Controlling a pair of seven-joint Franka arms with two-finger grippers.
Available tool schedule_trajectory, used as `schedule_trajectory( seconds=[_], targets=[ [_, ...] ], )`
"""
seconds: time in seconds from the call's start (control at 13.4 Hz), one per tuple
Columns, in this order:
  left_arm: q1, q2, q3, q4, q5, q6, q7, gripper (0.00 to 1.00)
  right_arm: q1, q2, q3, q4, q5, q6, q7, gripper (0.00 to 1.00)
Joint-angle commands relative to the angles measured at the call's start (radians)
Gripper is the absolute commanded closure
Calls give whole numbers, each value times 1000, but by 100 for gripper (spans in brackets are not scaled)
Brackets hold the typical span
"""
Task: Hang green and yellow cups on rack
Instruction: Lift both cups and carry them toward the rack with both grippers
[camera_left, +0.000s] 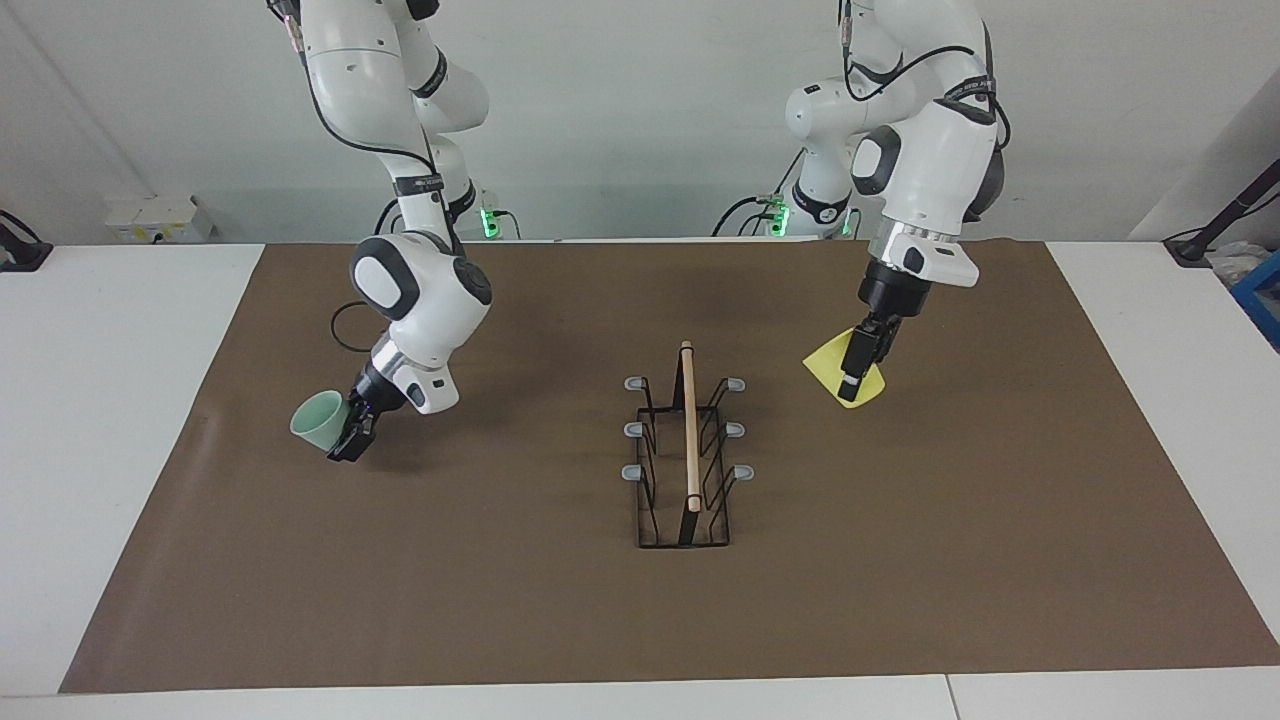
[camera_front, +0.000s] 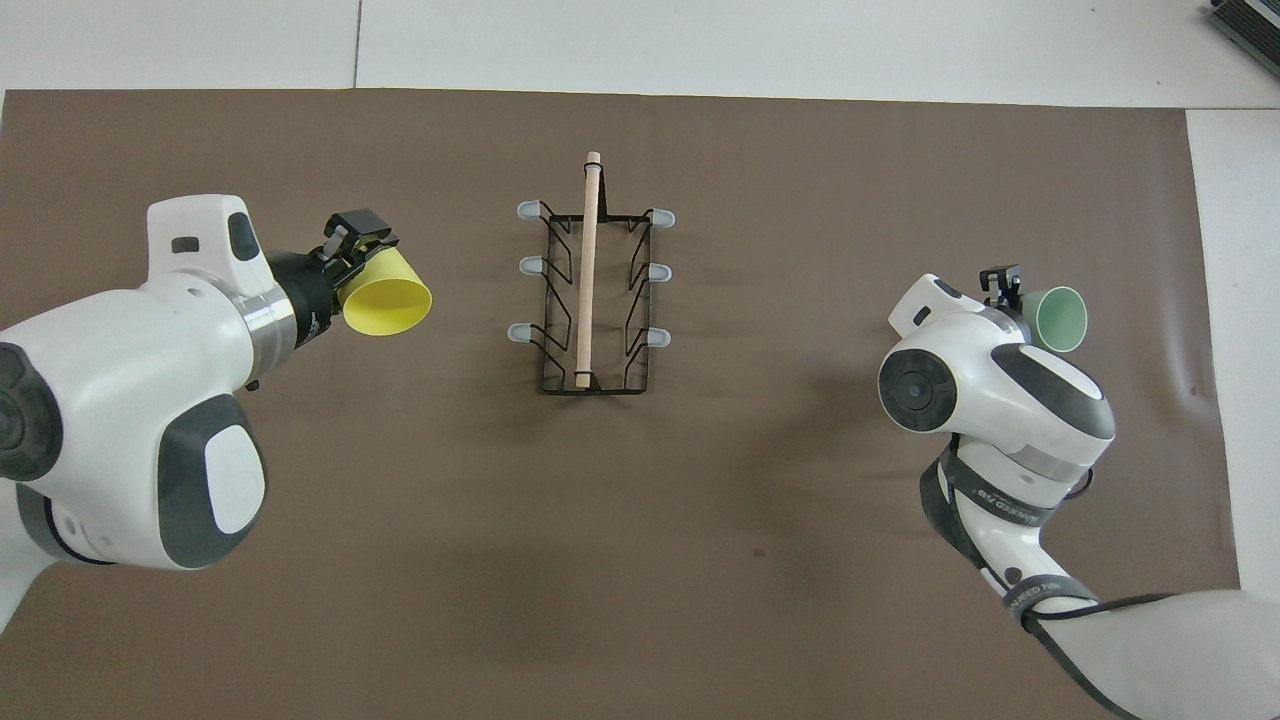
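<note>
Right now both arms have a cup each, carried clear of the brown mat (camera_left: 560, 620) with the rack (camera_left: 688, 450) standing alone between them at the middle of the table. The left gripper (camera_left: 862, 372) is clamped on the yellow cup (camera_left: 835, 368), pinching its wall near the base, and hangs a little way off the rack's long side, toward the left arm's end of the table. The cup lies tipped over with its open mouth facing the rack, which I take to be deliberate: a mouth turned that way can be slid over one of the grey-tipped pegs (camera_left: 735, 384).

The right gripper (camera_left: 352, 437) is clamped on the mint green cup (camera_left: 317, 421), low over the mat, well apart from the rack toward the right arm's end. That cup is tilted too, but its mouth points away from the rack, so I would guess it needs turning before it can go on a peg.

None of the six pegs has anything hanging on it yet.
</note>
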Motion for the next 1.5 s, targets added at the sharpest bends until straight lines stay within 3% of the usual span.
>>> schedule_trajectory(
  seconds=[0.0, 0.37, 0.67, 0.82, 0.97, 1.27, 1.42],
  targets=[
    [1, -17, -33, -20, 155, 27, -5, 100, 4, -56, 22, 22, 200, -1, -81, 56],
    [1, 40, -86, 12, 558, 84, -141, 100, 7, -112, 71, 71, 656, 15, -149, 56],
    [-1, 52, -113, 24, 1039, 110, -573, 100, 8, -160, 88, 106, 940, 18, -219, 56],
    [-1, 51, -127, 35, 1273, 87, -792, 100, 8, -168, 88, 128, 1014, 18, -237, 55],
    [-1, 52, -156, 40, 1376, 38, -910, 100, 7, -175, 93, 143, 1130, 19, -273, 55],
    [-8, 83, -219, 51, 1651, -106, -1192, 100, -6, -182, 91, 159, 1493, 58, -438, 55],
    [-18, 121, -269, 49, 1740, -251, -1310, 100, -7, -186, 90, 159, 1690, 70, -550, 55]
  ],
)
